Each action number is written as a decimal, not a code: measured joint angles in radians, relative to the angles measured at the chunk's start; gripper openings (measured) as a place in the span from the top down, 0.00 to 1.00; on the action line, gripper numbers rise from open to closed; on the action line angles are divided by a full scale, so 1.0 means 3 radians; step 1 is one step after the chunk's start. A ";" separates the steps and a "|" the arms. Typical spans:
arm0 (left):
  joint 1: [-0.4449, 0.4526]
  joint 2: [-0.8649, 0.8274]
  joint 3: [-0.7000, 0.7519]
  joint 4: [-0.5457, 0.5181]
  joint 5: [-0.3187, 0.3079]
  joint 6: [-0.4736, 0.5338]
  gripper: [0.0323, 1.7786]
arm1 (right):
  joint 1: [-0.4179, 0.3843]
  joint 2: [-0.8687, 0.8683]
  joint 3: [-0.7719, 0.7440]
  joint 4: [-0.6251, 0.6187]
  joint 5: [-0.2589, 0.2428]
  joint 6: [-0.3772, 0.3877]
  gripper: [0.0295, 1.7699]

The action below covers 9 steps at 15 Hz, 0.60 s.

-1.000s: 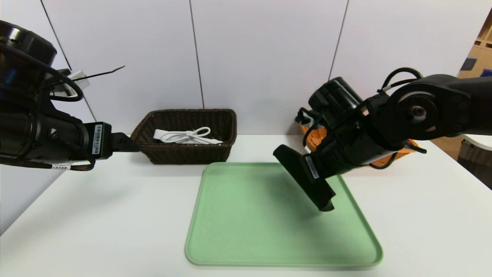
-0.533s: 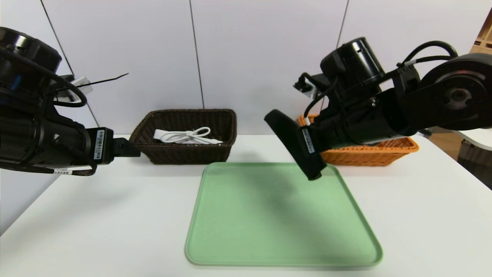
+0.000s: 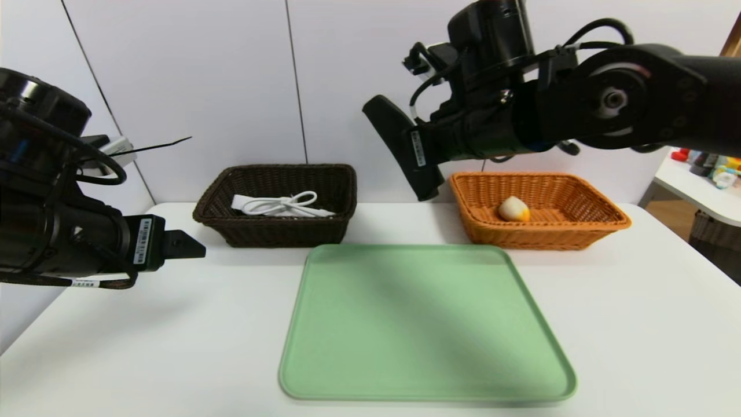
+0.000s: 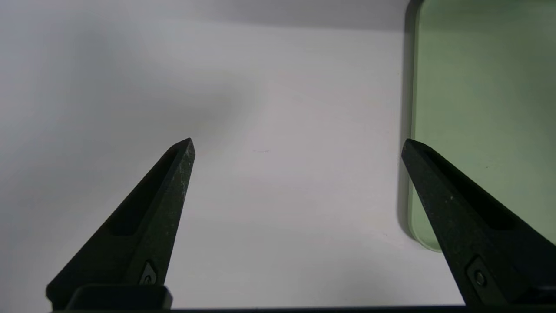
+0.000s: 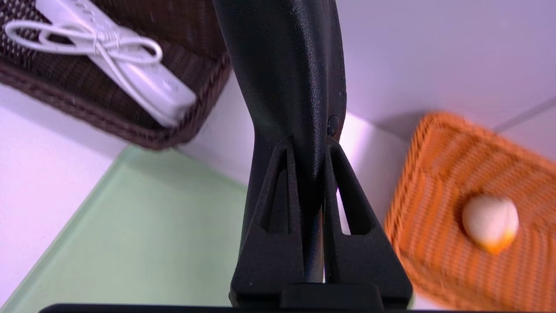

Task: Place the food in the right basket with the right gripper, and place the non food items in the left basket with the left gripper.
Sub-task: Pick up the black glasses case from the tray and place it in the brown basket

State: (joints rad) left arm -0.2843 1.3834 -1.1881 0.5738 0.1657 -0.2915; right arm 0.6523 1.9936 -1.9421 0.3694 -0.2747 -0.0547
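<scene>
ok so from my end: white desk under everything, green tray in the middle of it, going by that for directions. dark basket is just behind the tray and off to its left, orange basket just behind it to the right.

the long black case is up in the air past the tray's back edge, between the two baskets. my right gripper has its jaws pinched narrow on it. the left gripper is left of the tray over the desk, jaws wide, nothing in them.

power strip with its white cord is in the dark basket, and the little peach-looking thing is in the orange one.

case looks non-food to me, so i'd want it in the dark basket, tho it's the wrong arm for that by the rules. it hangs slanted, upper end toward the dark basket side, lower end toward the orange. basket's long side runs left-right, so imo turn the case to match before dropping, or it could catch the rim.
</scene>
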 joint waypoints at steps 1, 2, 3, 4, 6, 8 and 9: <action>0.0001 -0.0027 0.0045 0.0000 0.0001 -0.0003 0.05 | 0.0016 0.0113 -0.0051 -0.0182 -0.0017 -0.0065 0.91; 0.0002 -0.0056 0.0093 -0.0001 0.0001 -0.0011 0.05 | 0.0027 0.0213 -0.0078 -0.0384 -0.0033 -0.0149 0.91; 0.0002 -0.0089 0.0152 -0.0001 0.0000 -0.0040 0.05 | 0.0036 0.0318 -0.0093 -0.0582 -0.0038 -0.0235 0.91; 0.0000 -0.0125 0.0215 -0.0001 0.0001 -0.0054 0.05 | 0.0048 0.0397 -0.0099 -0.0741 -0.0037 -0.0290 0.91; 0.0000 -0.0196 0.0331 -0.0001 0.0005 -0.0060 0.05 | 0.0079 0.0518 -0.0107 -0.1048 -0.0037 -0.0379 0.91; 0.0001 -0.0287 0.0430 0.0000 0.0011 -0.0065 0.05 | 0.0120 0.0619 -0.0109 -0.1382 -0.0032 -0.0499 0.91; 0.0001 -0.0327 0.0470 0.0000 0.0013 -0.0077 0.05 | 0.0162 0.0657 -0.0111 -0.1530 -0.0026 -0.0592 0.91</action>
State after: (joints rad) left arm -0.2838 1.2853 -1.0472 0.5738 0.1698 -0.3145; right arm 0.7009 2.1909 -1.9753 -0.0898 -0.2823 -0.2323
